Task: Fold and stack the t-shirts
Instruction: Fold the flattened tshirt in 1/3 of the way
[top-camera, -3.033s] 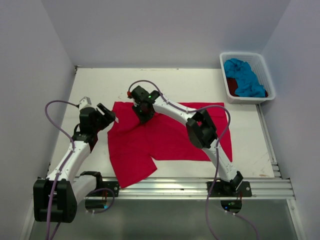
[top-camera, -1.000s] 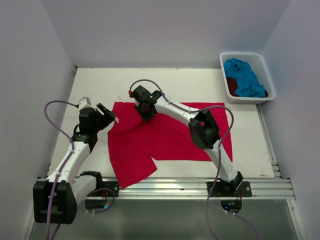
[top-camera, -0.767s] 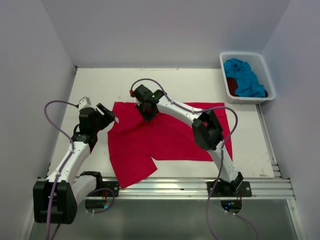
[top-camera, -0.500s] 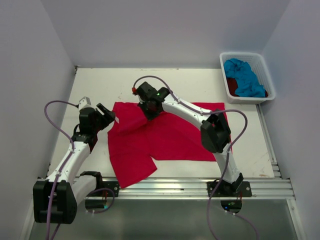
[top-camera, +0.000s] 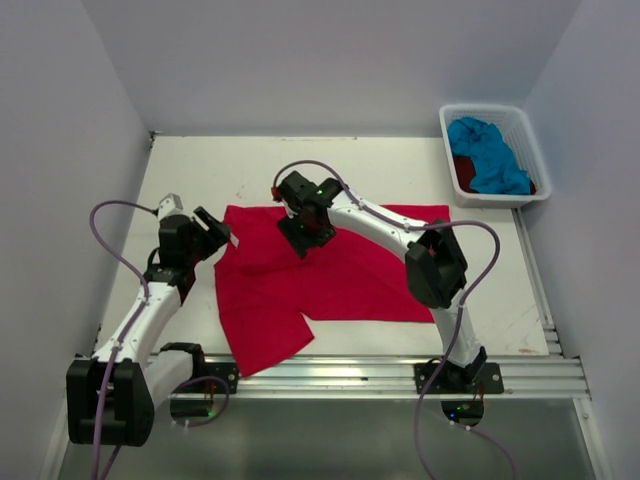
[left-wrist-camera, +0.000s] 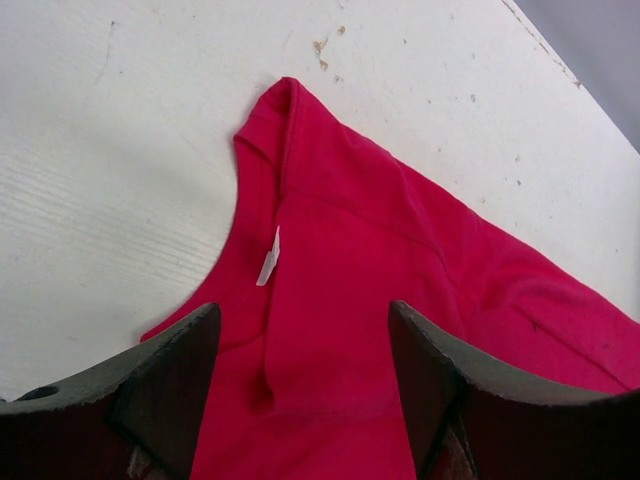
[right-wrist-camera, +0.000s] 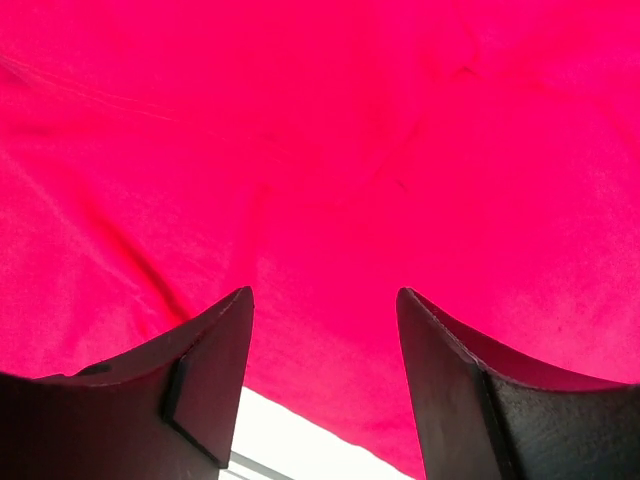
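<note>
The red-pink shirt (top-camera: 340, 280) lies spread flat in the middle of the table (top-camera: 200, 160). Its long axis runs left to right, across in front of me. At its left end is a curved edge with a small white tag (left-wrist-camera: 268, 258), so that end points toward my left arm. I cannot say for sure that this edge is the neck. At the near left corner a flap of the cloth hangs out toward the table's near edge, off the main rectangle.

My right claw (top-camera: 305, 243) hangs over the far left part of the shirt with its fingers spread. Through its camera I see only red cloth between and below the fingers, none of it pinched, and a sliver of white table at the near edge.

My left claw (top-camera: 218, 232) sits at the shirt's left edge, also spread. The tagged edge lies just ahead of its fingers and nothing is held.

Well apart, in the far right corner, stands the basket (top-camera: 480, 108). The turquoise shirt (top-camera: 490, 150) is bunched inside it, on top of the dark red shirt (top-camera: 463, 170), which shows at the basket's left side.
</note>
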